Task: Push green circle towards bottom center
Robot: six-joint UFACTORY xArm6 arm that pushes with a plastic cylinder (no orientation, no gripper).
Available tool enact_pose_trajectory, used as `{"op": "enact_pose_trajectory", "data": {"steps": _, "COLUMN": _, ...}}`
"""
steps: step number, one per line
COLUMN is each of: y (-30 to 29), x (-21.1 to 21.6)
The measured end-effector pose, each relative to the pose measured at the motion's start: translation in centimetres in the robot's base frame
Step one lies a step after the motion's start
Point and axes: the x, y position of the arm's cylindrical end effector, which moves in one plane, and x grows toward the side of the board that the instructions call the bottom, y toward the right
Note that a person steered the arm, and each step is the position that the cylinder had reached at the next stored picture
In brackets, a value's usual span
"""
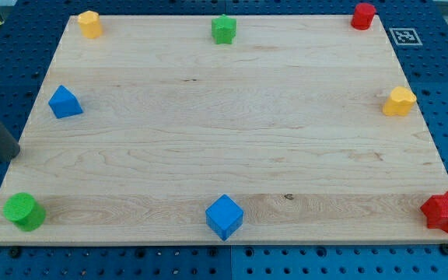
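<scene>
Still lining up: my tip (9, 158) sits off the surface's (208, 117) left edge, above the green circle (24, 211) in the bottom-left corner. No hand here, just a rod. Next, get left of it and shove rightward toward the blue cube (224, 216).

8 blocks on wooden surface (232, 117). Green: 2 — green circle (24, 211), green star (223, 29). Blue: 2 — blue cube (224, 216), blue triangle-like block (64, 102). Yellow: 2 — yellow block at top left (89, 24), yellow heart-like block at right edge (399, 102). Red: 2 — red cylinder (363, 15), red star (445, 211). 1 dark rod, my tip (11, 155).
</scene>
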Motion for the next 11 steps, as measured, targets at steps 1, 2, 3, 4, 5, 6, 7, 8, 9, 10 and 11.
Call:
{"op": "enact_pose_trajectory", "data": {"steps": 1, "y": 0.0, "x": 5.0}}
{"op": "enact_pose_trajectory", "data": {"steps": 2, "y": 0.0, "x": 7.7}}
{"op": "enact_pose_trajectory", "data": {"steps": 3, "y": 1.5, "x": 10.3}}
{"op": "enact_pose_trajectory", "data": {"steps": 4, "y": 3.6, "x": 10.7}}
{"op": "enact_pose_trajectory", "data": {"steps": 5, "y": 4.1, "x": 9.6}}
{"op": "enact_pose_trajectory", "data": {"steps": 6, "y": 4.8, "x": 7.7}}
{"op": "enact_pose_trajectory", "data": {"steps": 7, "y": 8.8, "x": 7.5}}
{"op": "enact_pose_trajectory", "data": {"steps": 8, "y": 14.2, "x": 6.9}}
{"op": "enact_pose_trajectory", "data": {"steps": 9, "y": 19.0, "x": 4.0}}
{"op": "enact_pose_trajectory", "data": {"steps": 10, "y": 22.2, "x": 1.0}}
{"op": "enact_pose_trajectory", "data": {"steps": 11, "y": 22.3, "x": 1.0}}
